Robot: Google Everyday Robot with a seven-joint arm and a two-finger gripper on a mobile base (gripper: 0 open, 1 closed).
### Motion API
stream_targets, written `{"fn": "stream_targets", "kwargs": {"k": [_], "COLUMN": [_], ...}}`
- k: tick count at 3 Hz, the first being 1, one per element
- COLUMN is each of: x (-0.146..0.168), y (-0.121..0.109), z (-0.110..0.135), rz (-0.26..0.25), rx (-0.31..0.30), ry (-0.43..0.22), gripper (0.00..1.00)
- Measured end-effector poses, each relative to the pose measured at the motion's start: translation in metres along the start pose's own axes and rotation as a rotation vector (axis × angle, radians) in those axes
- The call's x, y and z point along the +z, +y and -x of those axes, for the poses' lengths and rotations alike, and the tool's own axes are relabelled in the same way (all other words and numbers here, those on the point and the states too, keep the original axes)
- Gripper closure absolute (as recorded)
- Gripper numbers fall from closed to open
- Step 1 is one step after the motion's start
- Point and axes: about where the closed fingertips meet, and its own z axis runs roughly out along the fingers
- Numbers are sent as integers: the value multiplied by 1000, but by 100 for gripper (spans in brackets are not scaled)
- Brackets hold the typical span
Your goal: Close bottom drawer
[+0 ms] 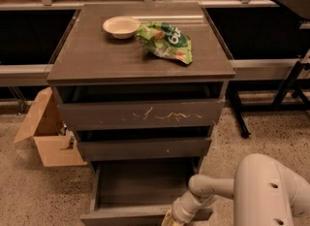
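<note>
Down at the foot of the cabinet we find the bottom drawer point(140, 184) pulled well out toward the camera. Its wide shallow box is open to view, and its plain front runs along the lower edge of the picture, where part of it is cut off. Our pincer point(170, 217) sits at that front, toward its right end, right at the picture's bottom edge. Only a pale yellowish tip shows; the pincer is partly open, but we cannot tell whether it touches the wood. The white arm point(271, 191) reaches in from the lower right, its bulky shell cropped by the corner and hiding the ground beside the cabinet. Above, the middle drawer point(143, 148) and the scratched top drawer point(140, 115) each stand slightly out, with dark gaps over them. On the surface point(92, 60) a pale bowl point(121, 26) sits near the back, just beside a crumpled green snack bag point(165, 40), both well back from the front edge. Left of the cabinet an open cardboard box point(48, 140) stands close to its side, its contents too dim to make out. To the right the speckled floor point(271, 133) runs broader, up to a dark table leg point(290, 82).
</note>
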Motion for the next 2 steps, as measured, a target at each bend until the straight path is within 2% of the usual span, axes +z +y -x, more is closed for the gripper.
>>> {"fn": "stream_targets", "kwargs": {"k": [1, 2], "x": [-3, -5], "y": [-3, -6], "z": [-4, -9], "rz": [-43, -55], "rx": [2, -2], "ry": [-1, -5], "gripper": [35, 11]}}
